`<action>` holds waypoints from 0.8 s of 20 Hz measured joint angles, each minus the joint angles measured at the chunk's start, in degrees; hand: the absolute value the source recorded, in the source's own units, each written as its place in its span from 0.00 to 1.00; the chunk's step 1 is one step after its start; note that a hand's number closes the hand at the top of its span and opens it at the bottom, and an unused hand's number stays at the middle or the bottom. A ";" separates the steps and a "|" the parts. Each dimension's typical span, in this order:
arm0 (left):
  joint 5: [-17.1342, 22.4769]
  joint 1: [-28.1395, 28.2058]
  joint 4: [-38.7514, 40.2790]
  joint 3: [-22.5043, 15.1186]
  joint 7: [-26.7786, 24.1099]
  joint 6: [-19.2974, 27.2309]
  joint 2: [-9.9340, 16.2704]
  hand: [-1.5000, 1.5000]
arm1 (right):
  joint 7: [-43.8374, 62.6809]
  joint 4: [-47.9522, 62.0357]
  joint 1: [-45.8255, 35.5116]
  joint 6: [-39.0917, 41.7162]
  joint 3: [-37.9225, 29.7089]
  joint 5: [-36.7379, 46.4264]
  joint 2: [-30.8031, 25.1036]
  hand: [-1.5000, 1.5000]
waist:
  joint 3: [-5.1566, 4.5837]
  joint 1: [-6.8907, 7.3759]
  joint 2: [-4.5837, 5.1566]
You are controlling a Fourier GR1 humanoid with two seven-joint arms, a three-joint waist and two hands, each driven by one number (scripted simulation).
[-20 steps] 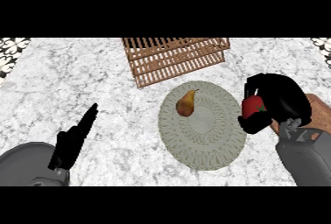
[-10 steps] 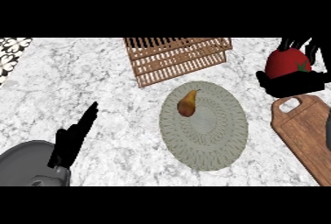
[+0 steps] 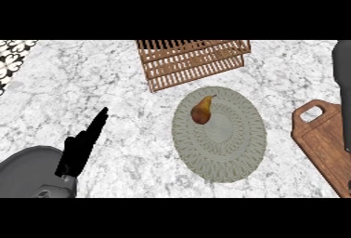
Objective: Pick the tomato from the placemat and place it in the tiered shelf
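Well, tomato: nowhere in the head view. It is not on the placemat [image 3: 219, 139] and not on the tiered shelf [image 3: 192, 62]; where it sits I cannot tell.
Placemat: a round woven mat in the middle of the worktop [image 3: 103, 83], carrying only a pear [image 3: 201, 111] near its far rim, stalk pointing away.
Tiered shelf: a slatted wooden rack at the worktop's far edge, just beyond the placemat's far rim and tilted a little askew.
Left hand [image 3: 82, 144]: fingers straight and holding nothing, resting near the worktop's near left corner.
Right hand: out of sight. Only a dark grey strip that looks like the right forearm [image 3: 343, 93] runs along the view's right edge, so whether that hand grips anything I cannot tell.
Cutting board [image 3: 326, 139]: wooden, handle hole toward the far side, at the worktop's right edge beside the placemat.
Step in hand, as I judge it: carrying rightward, away from the shelf. If so, bring the tomato back in over the slats from the right, keep it high enough to pass the shelf's front rail, set it down on a level tier before the fingers spread, and stay off the pear.
Risk: a round fruit may roll on slats — let it settle between two of them.
Writing: no brand, label or lettering can be read; the near-black pattern at the far left corner [image 3: 14, 51] is ornament only.
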 measured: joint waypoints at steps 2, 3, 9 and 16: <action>0.25 -0.33 0.19 0.46 -0.02 -0.85 0.25 0.50 | -2.31 6.30 -3.41 -2.22 -1.00 0.79 -0.57 1.00 | 0.00 0.18 0.10; 0.08 -0.28 0.02 0.42 0.07 -0.95 0.17 0.50 | -3.45 9.35 -4.85 -3.28 -1.35 1.12 -0.66 1.00 | -0.02 0.21 0.11; -0.84 -0.65 -0.14 0.25 0.10 -1.04 -0.49 0.50 | -10.99 27.53 -12.50 -10.17 -1.40 4.46 -0.20 1.00 | -0.03 1.28 0.61; -1.96 -1.13 -1.07 -0.44 1.31 -0.81 -1.38 0.50 | -15.80 44.04 -19.97 -14.64 -0.93 7.11 2.83 1.00 | -0.07 2.28 1.03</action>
